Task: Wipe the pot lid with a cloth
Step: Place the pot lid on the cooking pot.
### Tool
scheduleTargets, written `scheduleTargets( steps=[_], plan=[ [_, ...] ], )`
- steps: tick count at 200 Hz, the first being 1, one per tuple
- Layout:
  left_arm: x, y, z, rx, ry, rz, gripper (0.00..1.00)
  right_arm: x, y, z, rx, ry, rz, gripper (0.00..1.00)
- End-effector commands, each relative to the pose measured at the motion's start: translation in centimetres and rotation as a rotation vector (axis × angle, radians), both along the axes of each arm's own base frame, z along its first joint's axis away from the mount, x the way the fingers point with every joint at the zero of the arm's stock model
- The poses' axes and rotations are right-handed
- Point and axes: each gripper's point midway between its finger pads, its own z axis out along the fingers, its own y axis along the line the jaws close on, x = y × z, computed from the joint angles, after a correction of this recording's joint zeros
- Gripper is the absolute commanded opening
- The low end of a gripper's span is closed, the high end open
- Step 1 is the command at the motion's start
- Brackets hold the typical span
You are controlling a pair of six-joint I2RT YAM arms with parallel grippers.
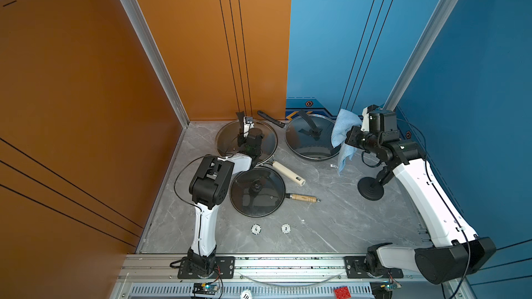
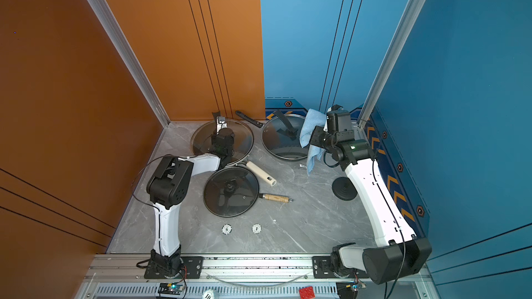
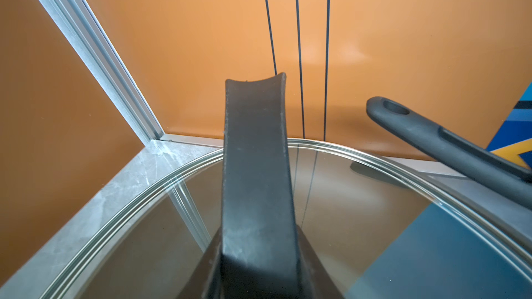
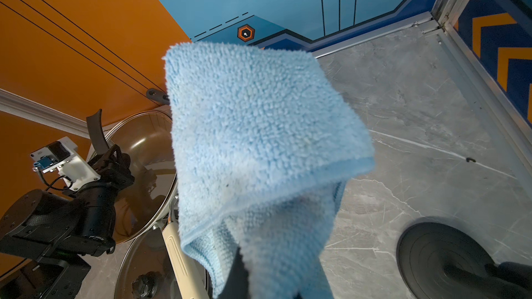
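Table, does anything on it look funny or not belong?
Yes: two white poker chips lie on the grey table in front of the nearest lidded pan; game pieces look odd beside cookware.

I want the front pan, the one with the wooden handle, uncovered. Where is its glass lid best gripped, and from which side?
Grip the black knob at the centre of the glass lid, coming straight down from above. The lid lies flat on its pan, so the knob looks the only raised part.
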Motion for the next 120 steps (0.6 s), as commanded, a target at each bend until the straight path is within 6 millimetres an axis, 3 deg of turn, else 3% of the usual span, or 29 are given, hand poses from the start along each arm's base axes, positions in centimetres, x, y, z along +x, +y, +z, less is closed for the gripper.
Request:
scheduleTargets(
  steps=[1, 31, 77, 102, 120],
  plan=[
    [0.1, 0.1, 3.3, 0.023, -0.100, 0.024, 0.00, 0.0, 0.1, 1.0, -0.008, -0.019, 0.020, 0.00],
    [0.2, 0.0, 2.6, -0.021, -0.106, 0.018, 0.00, -0.1, 0.0, 0.9, -0.009, -0.017, 0.015, 0.00],
    [0.3, 0.9, 3.0, -0.168, -0.167, 0.022, 0.00, -0.3, -0.2, 0.9, -0.011, -0.018, 0.004, 0.00],
    [0.3, 0.4, 3.2, -0.167, -0.167, 0.006, 0.00, -0.4, -0.3, 1.0, -0.011, -0.021, 0.002, 0.00],
    [0.5, -0.9, 3.2, -0.150, -0.154, -0.054, 0.00, -0.3, -0.3, 0.9, -0.013, -0.019, 0.001, 0.00]
  ],
)
